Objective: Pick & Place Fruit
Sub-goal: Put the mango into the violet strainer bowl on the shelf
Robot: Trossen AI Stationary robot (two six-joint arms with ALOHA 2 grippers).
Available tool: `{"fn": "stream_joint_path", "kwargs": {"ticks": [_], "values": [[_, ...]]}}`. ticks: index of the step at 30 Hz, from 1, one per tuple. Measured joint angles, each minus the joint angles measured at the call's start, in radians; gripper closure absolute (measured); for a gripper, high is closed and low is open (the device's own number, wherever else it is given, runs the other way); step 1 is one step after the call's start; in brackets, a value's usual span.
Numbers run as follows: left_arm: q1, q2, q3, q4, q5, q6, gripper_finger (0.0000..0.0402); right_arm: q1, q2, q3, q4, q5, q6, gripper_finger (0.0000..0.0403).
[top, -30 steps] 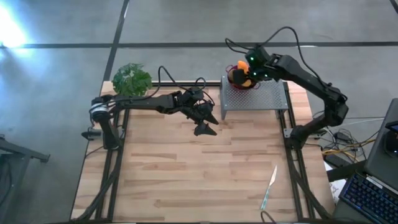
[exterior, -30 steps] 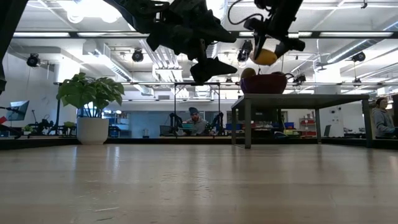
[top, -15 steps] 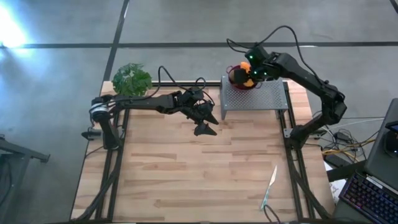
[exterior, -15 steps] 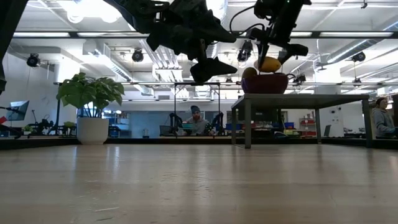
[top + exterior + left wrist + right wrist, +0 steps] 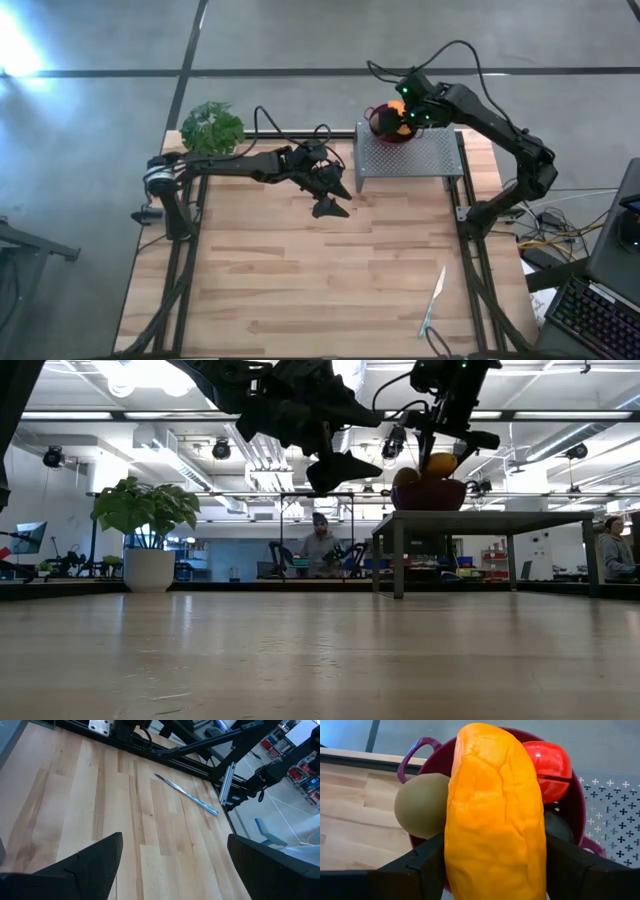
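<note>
Fingers (image 5: pixel 420 865) of my right gripper (image 5: pixel 495 870) are pinching the oblong orange piece (image 5: pixel 495 815) from both sides, long axis roughly level over the dark red bowl (image 5: pixel 572 815), which I read as the right way to hold it: side-first, it slips in among what already lies there. In the right wrist view the brown kiwi (image 5: pixel 422 805) sits to one side of it and a red ball (image 5: pixel 547 762) to the other, both inside the bowl, with something dark beneath that I cannot make out. The bowl stands at the far corner of the perforated metal stand (image 5: pixel 410 155), raised above the wooden surface (image 5: pixel 300 280), so the fruit must be carried high and lowered from above.

My left gripper (image 5: pixel 328 195) waits over the middle of the surface, fingers spread wide and holding nothing, well apart from the bowl. A slim pale knife (image 5: pixel 432 298) lies near the front right, and a green plant (image 5: pixel 210 127) at the far left corner.

Against a second ago, the orange piece hung clear above the bowl in the low view; now it has come down until it rests at the rim (image 5: pixel 432 485) among the other fruit. I judge release is next, once it settles
</note>
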Motion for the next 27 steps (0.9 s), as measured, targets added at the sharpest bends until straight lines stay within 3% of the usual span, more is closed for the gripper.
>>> {"fn": "stream_joint_path", "kwargs": {"ticks": [7, 19, 27], "values": [[0.000, 0.000, 0.000, 0.003, 0.000, -0.002, 0.0037, -0.008, -0.001, 0.000, 0.000, 0.001, -0.023, 0.0156], [0.000, 0.000, 0.000, 0.004, 0.000, -0.001, 0.0037, -0.019, -0.002, 0.005, 0.003, 0.029, -0.083, 0.0089], [0.000, 0.000, 0.000, 0.007, 0.000, -0.001, 0.0037, -0.019, -0.003, 0.063, 0.004, 0.078, -0.127, 0.0079]]}}
